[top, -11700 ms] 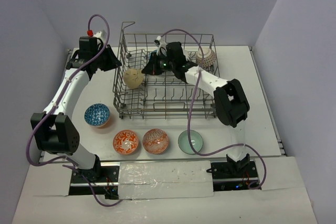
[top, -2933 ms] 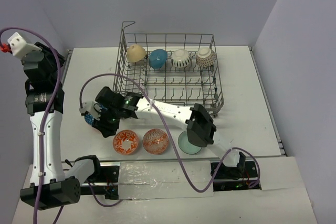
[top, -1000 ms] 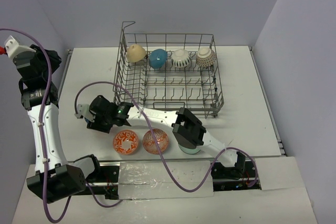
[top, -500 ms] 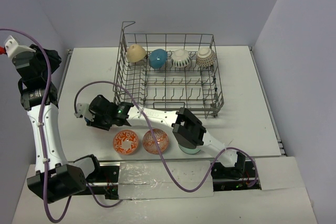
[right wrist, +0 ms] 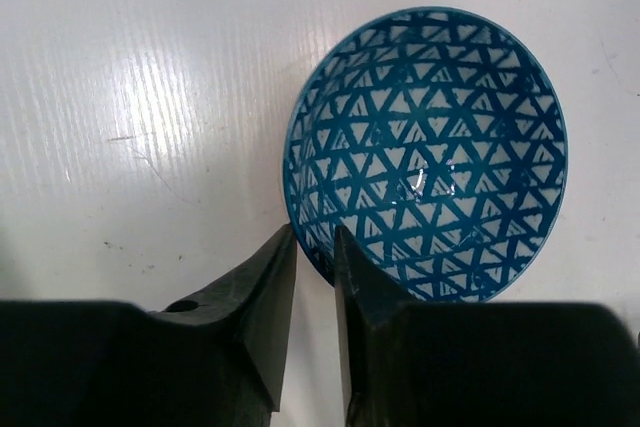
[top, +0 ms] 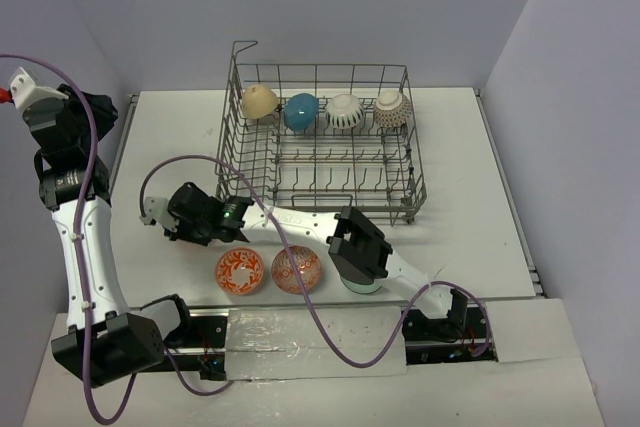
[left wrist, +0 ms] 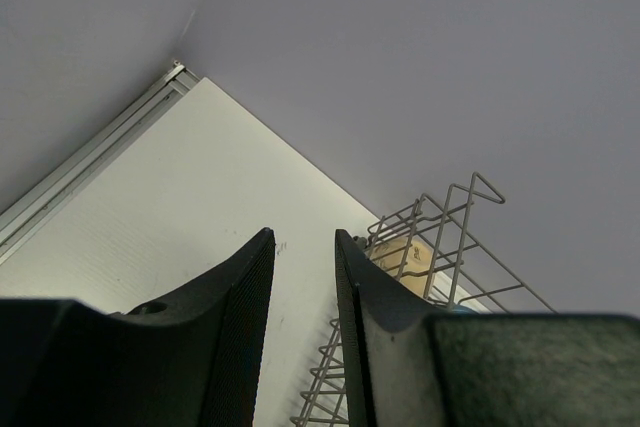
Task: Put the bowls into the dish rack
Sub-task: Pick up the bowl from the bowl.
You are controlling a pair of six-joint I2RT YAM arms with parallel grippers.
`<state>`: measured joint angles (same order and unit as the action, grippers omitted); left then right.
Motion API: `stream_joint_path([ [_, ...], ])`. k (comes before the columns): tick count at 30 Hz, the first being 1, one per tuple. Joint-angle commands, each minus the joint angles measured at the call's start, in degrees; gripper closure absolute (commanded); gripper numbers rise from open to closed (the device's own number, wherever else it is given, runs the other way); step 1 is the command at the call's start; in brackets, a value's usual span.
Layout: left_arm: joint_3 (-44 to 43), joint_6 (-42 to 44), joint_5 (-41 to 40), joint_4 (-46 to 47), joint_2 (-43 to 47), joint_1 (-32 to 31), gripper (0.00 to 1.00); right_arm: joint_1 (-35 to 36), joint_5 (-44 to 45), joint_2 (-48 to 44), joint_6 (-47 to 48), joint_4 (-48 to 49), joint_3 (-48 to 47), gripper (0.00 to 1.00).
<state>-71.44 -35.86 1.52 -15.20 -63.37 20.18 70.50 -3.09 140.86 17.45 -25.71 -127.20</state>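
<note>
A blue-white patterned bowl [right wrist: 430, 162] sits on the white table at the left. My right gripper [right wrist: 315, 237] is closing on its near-left rim, one finger inside and one outside. From above, the gripper hides this bowl. Two orange-red patterned bowls [top: 240, 269] [top: 297, 268] and a pale green bowl [top: 364, 285] stand along the table's front edge. The dish rack [top: 236, 147] holds a tan bowl [top: 259, 100], a teal-blue bowl [top: 300, 110], a white striped bowl [top: 346, 111] and a patterned bowl [top: 392, 109] in its back row. My left gripper [left wrist: 304, 237] is open and empty, raised at the far left.
My right arm [top: 300, 222] stretches low across the table in front of the rack, its elbow [top: 358, 247] over the pale green bowl. The left arm [top: 80, 237] stands upright by the table's left edge. Grey walls close in the back and sides.
My right gripper's jaws have widened a little, and the gripper has moved down and across to the blue-white bowl's rim. The left arm has risen and moved aside.
</note>
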Motion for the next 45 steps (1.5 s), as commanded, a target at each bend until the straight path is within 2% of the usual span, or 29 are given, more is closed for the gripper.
stream_joint_path([
  [1,0.3,-0.9,1.1,2.7,0.1,0.5,0.64,0.3,1.7,0.5,0.0,3.0,-2.6,0.73],
  [10,0.6,-1.5,2.3,3.2,0.1,1.3,0.64,0.3,1.7,-0.2,-0.1,3.7,-1.2,0.94],
  [17,0.8,-1.7,2.7,3.4,-0.1,1.4,0.64,0.3,2.0,-0.8,0.1,4.0,-0.4,1.0],
  [26,1.0,-2.0,3.1,3.5,-0.2,1.5,0.65,0.4,2.4,-0.5,0.4,3.0,0.5,1.0],
  [29,1.0,-2.1,3.4,3.6,-0.3,1.7,0.65,0.3,2.8,-0.6,0.4,3.0,1.2,0.96],
  [30,1.0,-2.1,3.5,3.7,-0.3,1.7,0.65,0.3,3.0,-0.6,0.3,3.0,1.7,0.9],
  [45,1.0,-2.1,3.6,3.7,-0.3,1.7,0.65,0.3,4.3,-0.2,0.2,3.4,1.9,0.8],
])
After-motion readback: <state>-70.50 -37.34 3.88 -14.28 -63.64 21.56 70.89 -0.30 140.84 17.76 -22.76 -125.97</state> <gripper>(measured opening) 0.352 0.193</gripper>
